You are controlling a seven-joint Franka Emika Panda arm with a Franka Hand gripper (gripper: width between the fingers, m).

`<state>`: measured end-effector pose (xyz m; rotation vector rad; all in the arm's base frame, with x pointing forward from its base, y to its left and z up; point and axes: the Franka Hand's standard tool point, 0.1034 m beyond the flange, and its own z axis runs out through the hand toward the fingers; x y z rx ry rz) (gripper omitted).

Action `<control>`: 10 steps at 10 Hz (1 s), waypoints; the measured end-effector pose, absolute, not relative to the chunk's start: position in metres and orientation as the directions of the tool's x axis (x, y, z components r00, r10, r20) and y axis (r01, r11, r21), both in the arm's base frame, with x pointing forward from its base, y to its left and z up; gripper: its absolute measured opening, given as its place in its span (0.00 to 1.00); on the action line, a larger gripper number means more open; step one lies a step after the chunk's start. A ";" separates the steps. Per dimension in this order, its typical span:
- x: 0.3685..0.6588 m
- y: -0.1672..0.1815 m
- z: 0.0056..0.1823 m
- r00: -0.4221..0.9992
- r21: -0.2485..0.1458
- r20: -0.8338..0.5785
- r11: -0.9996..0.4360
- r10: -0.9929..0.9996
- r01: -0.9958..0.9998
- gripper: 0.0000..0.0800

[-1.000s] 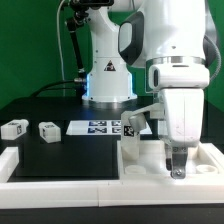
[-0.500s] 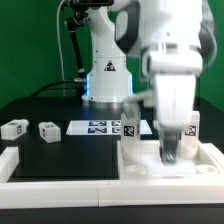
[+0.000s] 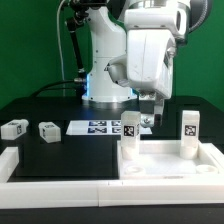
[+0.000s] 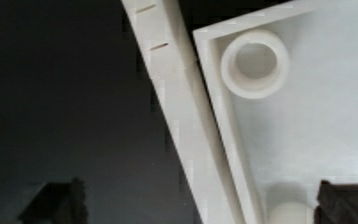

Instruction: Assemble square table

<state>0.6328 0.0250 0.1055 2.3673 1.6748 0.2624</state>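
while the gripper (image 3: 150, 114) hangs raised over a corner of the square tabletop (image 3: 170, 162), you see its fingers (image 4: 57, 201) spread wide with nothing between them. the tabletop is white plastic with a raised rim. it lies at the exterior view's right, just beside a white border rail (image 4: 172, 120), with two round sockets (image 4: 252, 63) empty. a tagged leg (image 3: 129, 128) and a second leg (image 3: 188, 125) stand upright at its far corners. a third leg (image 3: 13, 128) and a fourth leg (image 3: 46, 130) lie loose on the black table (image 3: 60, 108).
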 end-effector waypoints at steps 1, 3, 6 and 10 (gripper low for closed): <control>0.633 0.025 0.105 0.392 0.284 0.035 -0.386 0.919 0.878 0.81; 0.622 0.002 0.110 0.482 0.272 0.052 -0.476 0.875 0.836 0.81; 0.598 -0.058 0.132 0.616 0.237 0.061 -0.611 0.786 0.755 0.81; 0.595 -0.065 0.130 0.636 0.225 0.047 -0.628 0.771 0.745 0.81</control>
